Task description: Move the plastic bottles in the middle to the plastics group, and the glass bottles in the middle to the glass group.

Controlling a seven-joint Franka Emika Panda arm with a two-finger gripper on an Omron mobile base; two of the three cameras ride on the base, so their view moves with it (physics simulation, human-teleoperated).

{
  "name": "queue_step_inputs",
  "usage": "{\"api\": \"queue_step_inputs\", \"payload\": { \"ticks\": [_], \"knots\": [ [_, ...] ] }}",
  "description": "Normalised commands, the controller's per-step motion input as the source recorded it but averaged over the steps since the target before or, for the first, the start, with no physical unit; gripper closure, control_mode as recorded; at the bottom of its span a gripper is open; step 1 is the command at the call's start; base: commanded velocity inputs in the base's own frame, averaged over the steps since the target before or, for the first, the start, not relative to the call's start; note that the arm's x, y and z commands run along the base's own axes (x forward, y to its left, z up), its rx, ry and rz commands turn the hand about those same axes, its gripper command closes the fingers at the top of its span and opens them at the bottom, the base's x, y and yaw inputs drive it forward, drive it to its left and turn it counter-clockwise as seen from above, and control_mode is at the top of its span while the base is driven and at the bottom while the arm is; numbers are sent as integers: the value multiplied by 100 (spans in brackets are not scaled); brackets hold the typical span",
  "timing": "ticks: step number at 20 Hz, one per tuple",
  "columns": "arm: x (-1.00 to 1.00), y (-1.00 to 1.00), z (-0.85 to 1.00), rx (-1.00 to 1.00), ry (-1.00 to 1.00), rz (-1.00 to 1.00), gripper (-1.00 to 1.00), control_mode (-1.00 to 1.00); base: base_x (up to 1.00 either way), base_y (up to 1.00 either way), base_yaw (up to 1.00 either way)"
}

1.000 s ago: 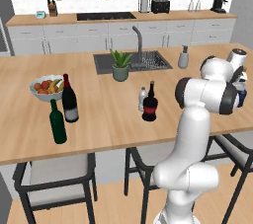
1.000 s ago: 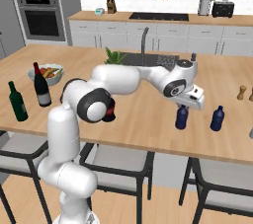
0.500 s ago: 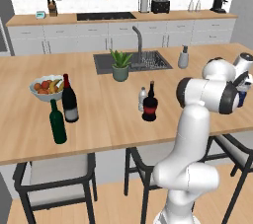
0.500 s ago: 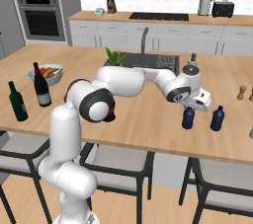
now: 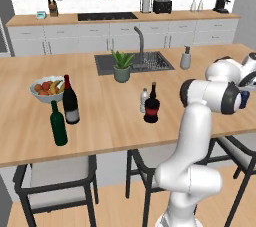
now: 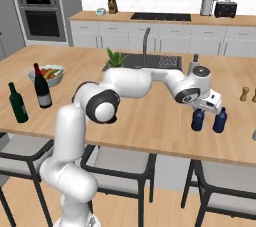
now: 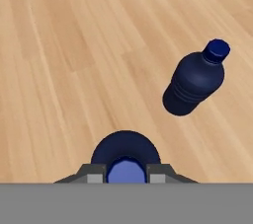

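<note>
Plastic bottle, small dark blue one with a blue cap [image 7: 125, 155], sits upright directly between the jaws, which are clamped on its neck just under the cap. Gripper [image 6: 207, 102] hangs over the wooden island counter [image 6: 150, 116] near its right front edge; in the right base view the held bottle [image 6: 198, 119] looks to be standing on the wood, though contact can't be confirmed.

Second small dark blue plastic bottle with narrow top [image 6: 219, 120] stands just beside the jaws, on their right in the right base view and up and to the right in the hand view [image 7: 195, 78]. The two don't touch.

Well away from the jaws, mid-counter: squat black round-bellied bottle with red band [image 5: 152, 108], and a small clear whitish bottle [image 5: 144, 100] just beside it on the left.

Far end from the jaws: tall dark green wine bottle [image 5: 58, 124], tall black wine bottle with grey label and red top [image 5: 70, 102], fruit bowl [image 5: 47, 88] behind them.
</note>
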Motion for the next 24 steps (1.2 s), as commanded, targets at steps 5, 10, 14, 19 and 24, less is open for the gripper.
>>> {"api": "queue_step_inputs", "payload": {
  "ticks": [5,10,14,19,24],
  "knots": [
    [0,-16,-6,0,0,0,100,-100,0,0,0],
    [3,5,-36,0,0,0,100,-100,0,0,0],
    [5,0,-31,-1,3,0,100,-100,0,0,0],
    [1,0,-18,-2,0,0,100,-100,0,0,0],
    [0,0,0,-1,0,0,100,-100,0,0,0]
  ]
}}
